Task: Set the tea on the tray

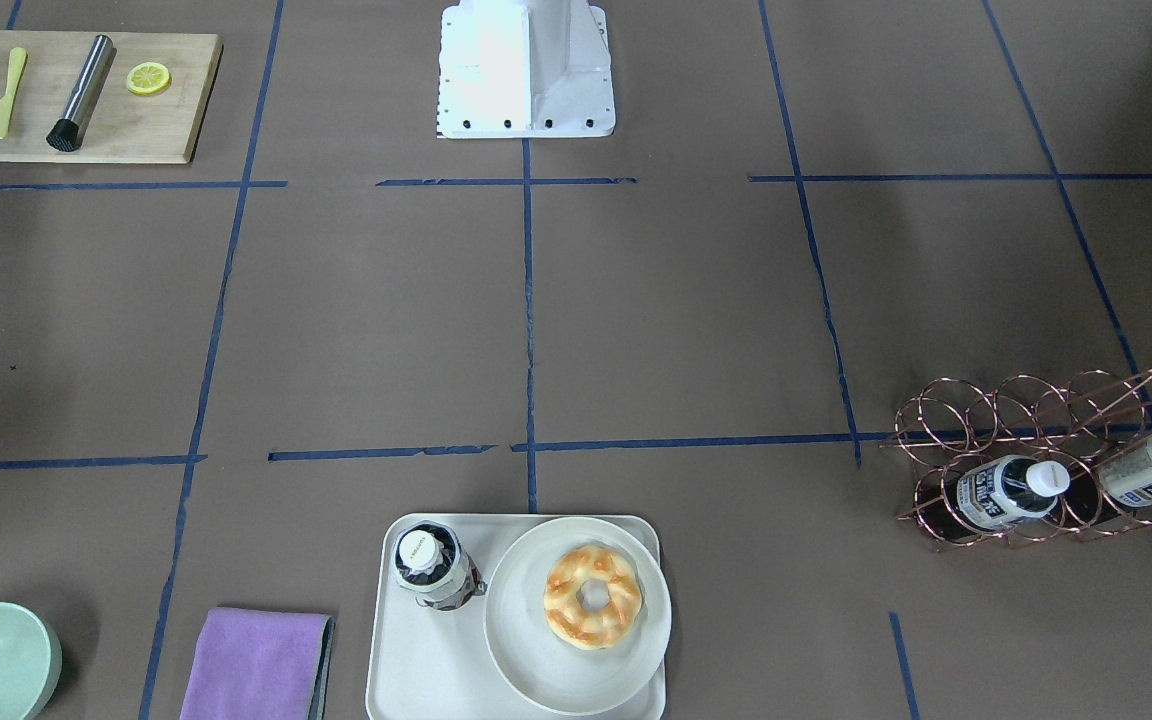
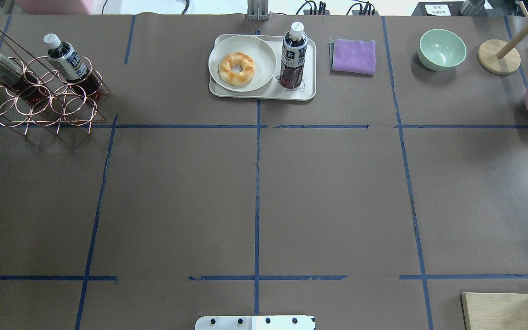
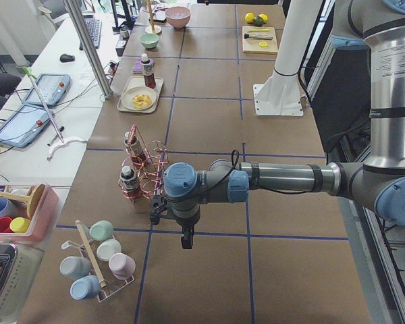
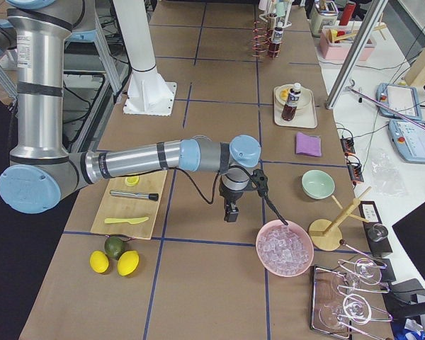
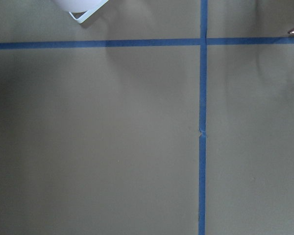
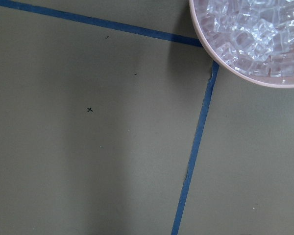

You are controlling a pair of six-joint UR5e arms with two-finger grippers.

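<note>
Neither pincer is seen closely enough to judge its opening. The left pincer and the right pincer appear only in the side views, hung low over bare worktop, and nothing is seen held in either; how far each is open cannot be told.

The tea is stood upright, cap upward, on the tray, just beside a round white plate on which a ring-shaped bun is laid. The tray is set at the far middle edge of the worktop, with a folded purple cloth just beside it.

Two like bottles are left tilted in the copper wire rack on the robot's left.

Both pincers are kept well apart from the tea: the left out past the rack, the right near the pink bowl of ice. Which arm is nearer cannot be judged. The placing is judged complete, with no grasp needed.
</note>
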